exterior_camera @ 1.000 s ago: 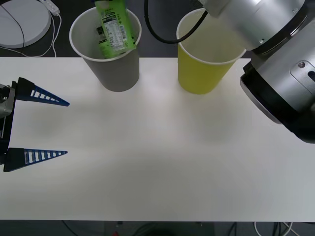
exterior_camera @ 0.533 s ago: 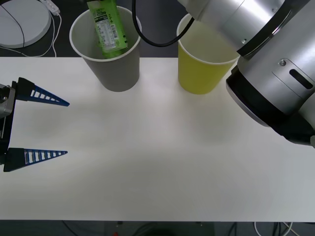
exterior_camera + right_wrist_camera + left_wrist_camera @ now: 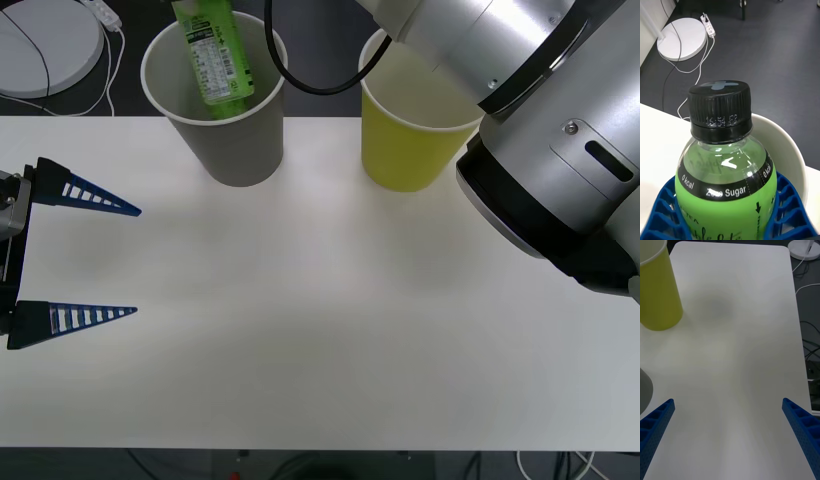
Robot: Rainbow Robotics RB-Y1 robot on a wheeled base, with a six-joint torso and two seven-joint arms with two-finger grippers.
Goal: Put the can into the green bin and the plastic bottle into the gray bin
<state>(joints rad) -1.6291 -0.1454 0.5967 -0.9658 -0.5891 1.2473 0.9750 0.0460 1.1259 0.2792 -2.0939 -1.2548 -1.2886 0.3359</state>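
Hanging over the gray bin [image 3: 218,95] at the table's [image 3: 320,330] far edge, the plastic bottle [image 3: 212,52] tilts with its lower end inside the bin's pale rim and its upper part running out of the front view's top. The right wrist view shows the right gripper [image 3: 728,213] pinching the bottle's green-labelled body, 1 blue ribbed finger [image 3: 666,210] on each side, with the black screw cap [image 3: 720,108] above them and the bin's off-white rim [image 3: 790,157] curving just behind the bottle. The right arm's [image 3: 520,130] silver housing reaches across the far right corner of the table. The green bin [image 3: 412,125] stands beside the gray bin along the same far edge, the 2 near each other but apart; its inside is partly hidden by the arm. The left gripper [image 3: 75,255] rests over the table's left edge, its 2 blue fingers spread wide with nothing between them. Beyond the table, a white round base [image 3: 45,45] with a cord lies on the dark floor.
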